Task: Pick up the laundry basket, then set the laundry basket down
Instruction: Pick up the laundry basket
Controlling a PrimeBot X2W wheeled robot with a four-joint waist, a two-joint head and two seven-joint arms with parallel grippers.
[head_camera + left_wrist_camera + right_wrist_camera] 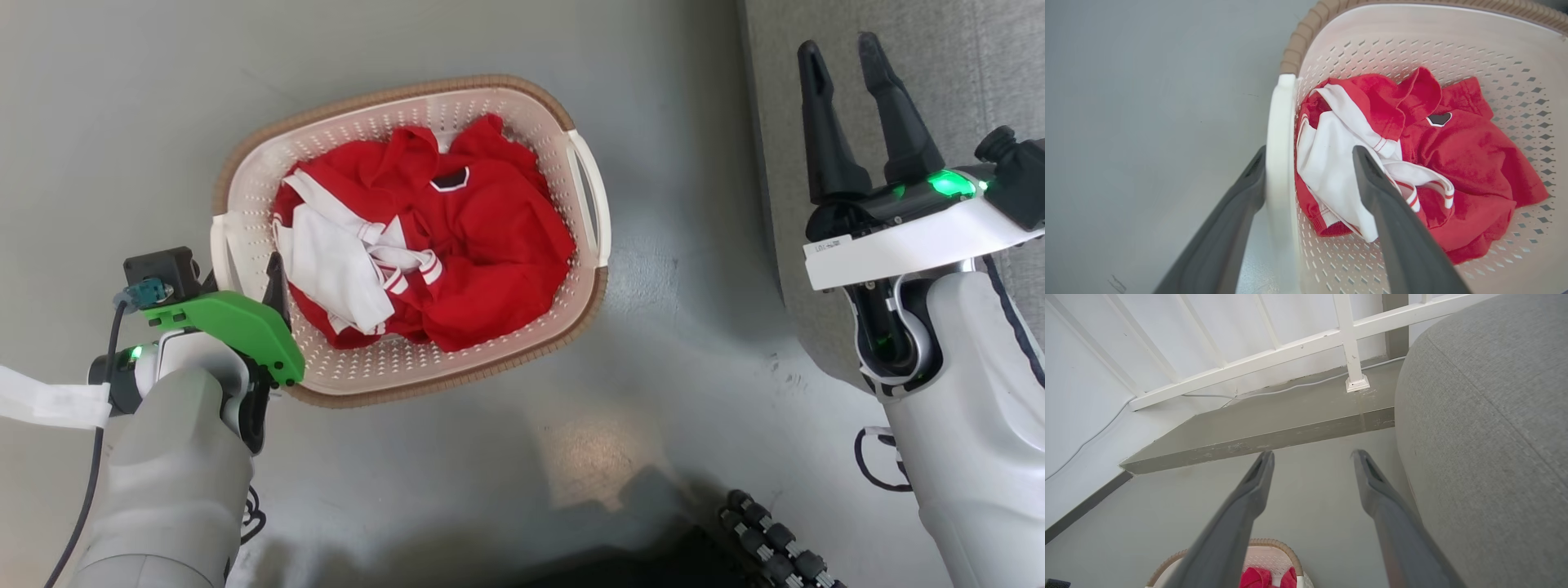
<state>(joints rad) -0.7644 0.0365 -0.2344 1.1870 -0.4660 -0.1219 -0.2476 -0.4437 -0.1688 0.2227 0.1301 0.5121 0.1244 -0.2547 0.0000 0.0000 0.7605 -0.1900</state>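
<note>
- Cream-white perforated plastic with a brown woven-look rim: the laundry basket (392, 363) stands on the grey floor (122, 122), left of centre. It holds red clothing (498, 245) and a white garment (335, 265).
- In the left wrist view, the left gripper (1309, 150) has its jaws spread astride the basket's left handle (1280, 134). One finger (1245, 188) lies outside against the handle, the other (1376, 183) inside over the white garment.
- In the head view, a green mount (237, 327) covers most of that straddle.
- The right gripper (841, 49) hangs far right by grey upholstery (963, 82), well apart from the basket, jaws parted and empty.
- The right wrist view adds a white railing (1274, 355) and a raised step (1274, 424) beyond.
</note>
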